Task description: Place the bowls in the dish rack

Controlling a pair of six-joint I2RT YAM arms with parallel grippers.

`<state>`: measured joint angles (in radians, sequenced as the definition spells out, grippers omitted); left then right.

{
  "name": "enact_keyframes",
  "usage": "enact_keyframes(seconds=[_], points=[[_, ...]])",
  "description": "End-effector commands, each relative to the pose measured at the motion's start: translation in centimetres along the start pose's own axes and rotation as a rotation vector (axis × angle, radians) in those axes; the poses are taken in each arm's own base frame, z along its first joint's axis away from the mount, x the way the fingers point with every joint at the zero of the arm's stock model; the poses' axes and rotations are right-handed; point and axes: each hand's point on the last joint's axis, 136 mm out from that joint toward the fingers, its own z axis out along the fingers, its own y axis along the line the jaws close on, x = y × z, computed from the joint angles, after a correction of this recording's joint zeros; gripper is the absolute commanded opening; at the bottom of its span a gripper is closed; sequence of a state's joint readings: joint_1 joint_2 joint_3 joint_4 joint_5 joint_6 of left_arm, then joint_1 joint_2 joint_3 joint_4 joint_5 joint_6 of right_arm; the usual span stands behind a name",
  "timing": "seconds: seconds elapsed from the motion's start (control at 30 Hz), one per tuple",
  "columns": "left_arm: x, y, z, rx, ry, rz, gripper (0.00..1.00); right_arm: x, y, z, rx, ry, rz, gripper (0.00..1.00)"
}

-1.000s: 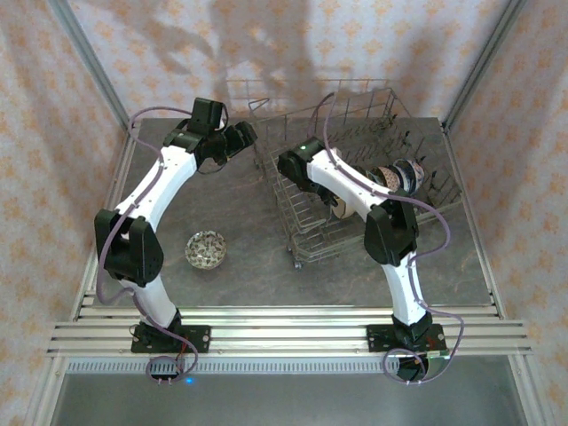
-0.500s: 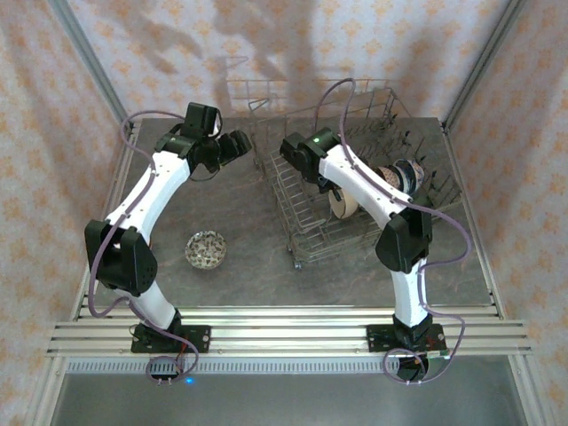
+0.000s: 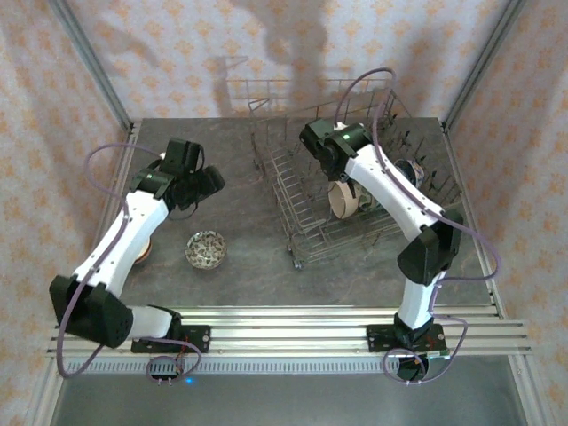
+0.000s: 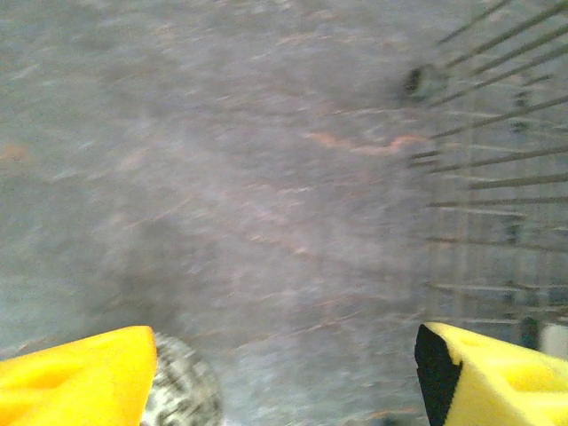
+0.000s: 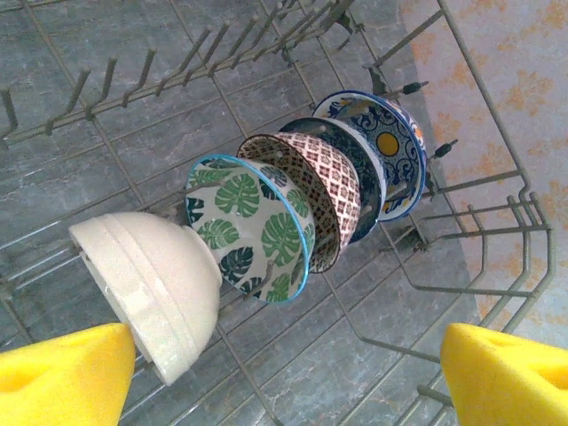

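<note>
1. Right gripper [image 5: 286, 373]: we see it above the inside of the rack [image 3: 306, 232]. The yellow fingers [image 5: 62, 377] stand wide apart and hold nothing.

2. Bowls in the rack: five stand on edge in one row between the tines [image 5: 142, 69]. Nearest the gripper is the cream bowl [image 5: 151, 284], side towards the camera and just beside one finger. Then come the leaf bowl [image 5: 253, 231], the brown-red bowl [image 5: 327, 188], a dark-rimmed bowl [image 5: 366, 173] and the blue-white bowl [image 5: 390, 142] with an orange centre. Each overlaps the next, so we see only part of the rear three.

3. Left gripper [image 4: 284, 382]: it hangs over the bare table [image 4: 222, 177], left of the rack. The fingers are wide apart with nothing between them. The wrist picture is blurred.

4. Speckled bowl [image 3: 206, 249]: it sits mouth up on the table, well apart from the rack, and appears just beside one finger in the left wrist view.

5. Obstructions: the rack's wire wall stands between the left gripper and the row. The left arm [image 3: 133, 217] hides most of an orange round thing [image 3: 145, 253]; we cannot tell what it is. A purple cable [image 3: 364, 84] arches over the rack.

6. Surroundings: patterned walls [image 3: 177, 53] and metal frame rails [image 3: 284, 324].
</note>
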<state>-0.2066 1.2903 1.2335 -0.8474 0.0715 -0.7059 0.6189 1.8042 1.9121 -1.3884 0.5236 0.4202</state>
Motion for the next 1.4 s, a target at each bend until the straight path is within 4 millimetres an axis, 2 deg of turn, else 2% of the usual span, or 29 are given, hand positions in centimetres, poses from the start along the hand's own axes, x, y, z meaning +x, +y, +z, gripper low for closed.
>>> enact_keyframes(seconds=[0.0,0.13,0.23,0.33,0.47,0.67,0.97,1.23,1.37], points=[[1.5,6.0,-1.1,-0.206,-0.045,-0.048,0.78,1.6,-0.5,-0.6,-0.064,0.014,0.011,0.88],[5.5,9.2,-1.0,-0.235,0.013,-0.127,0.78,3.4,-0.8,-0.6,-0.114,0.015,-0.006,0.88],[8.0,11.1,0.4,-0.252,0.041,-0.193,0.77,3.6,-1.1,-1.5,-0.177,-0.02,-0.02,0.88],[9.6,11.9,2.3,-0.267,0.068,-0.215,0.77,3.7,-0.8,-1.8,-0.232,-0.062,-0.019,0.88],[11.2,12.4,4.6,-0.285,0.128,-0.216,0.74,4.5,-0.5,-1.3,-0.233,-0.03,-0.016,0.88],[12.2,12.5,6.8,-0.296,0.174,-0.19,0.66,5.3,0.0,-0.4,-0.21,0.013,-0.048,0.88],[13.4,12.6,8.3,-0.278,0.214,-0.157,0.4,5.6,0.6,0.0,-0.215,0.035,-0.058,0.88],[13.3,11.8,8.0,-0.24,0.223,-0.137,0.18,5.6,1.0,0.1,-0.223,0.048,-0.061,0.88],[12.5,10.5,7.5,-0.173,0.209,-0.129,0.1,5.3,0.9,0.0,-0.214,0.043,-0.067,0.88]])
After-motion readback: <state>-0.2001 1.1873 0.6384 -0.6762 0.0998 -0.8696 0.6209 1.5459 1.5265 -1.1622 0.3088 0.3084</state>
